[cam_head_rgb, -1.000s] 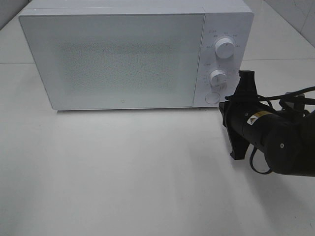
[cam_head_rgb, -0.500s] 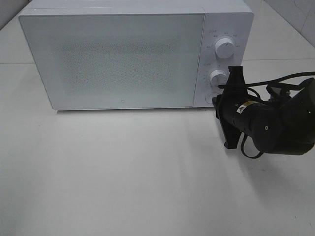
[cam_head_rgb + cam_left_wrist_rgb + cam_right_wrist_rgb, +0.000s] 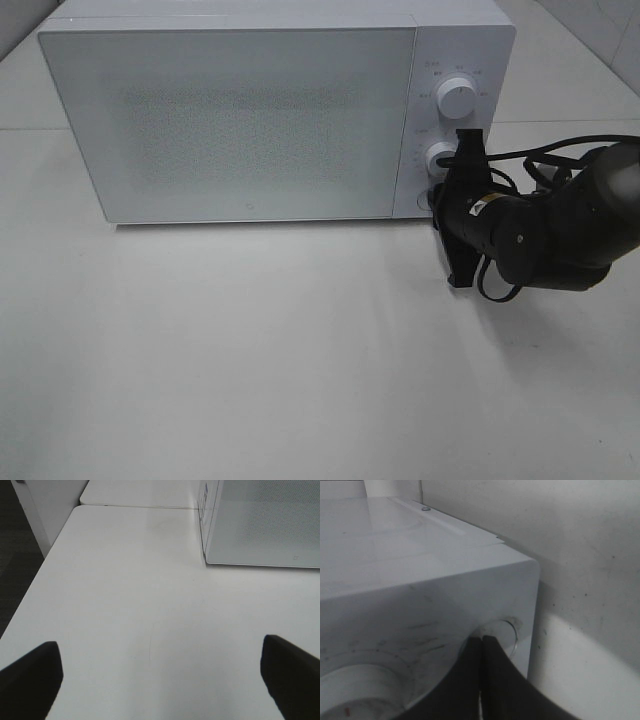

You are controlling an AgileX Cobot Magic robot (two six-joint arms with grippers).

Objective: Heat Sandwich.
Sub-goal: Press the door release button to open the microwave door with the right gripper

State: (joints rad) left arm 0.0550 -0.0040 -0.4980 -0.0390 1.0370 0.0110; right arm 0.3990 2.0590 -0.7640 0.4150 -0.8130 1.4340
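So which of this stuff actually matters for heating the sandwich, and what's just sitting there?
Part of the job:
microwave, door closed
round button on its panel
right gripper, shut, tip at that button

Just there:
left gripper, open over the table
two dials

No sandwich is in view.

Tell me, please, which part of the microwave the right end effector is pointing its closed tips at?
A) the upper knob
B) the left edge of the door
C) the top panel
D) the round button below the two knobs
D: in the right wrist view, the right end effector has its shut tips right at the round button in the microwave panel's bottom corner, beside the lower knob.
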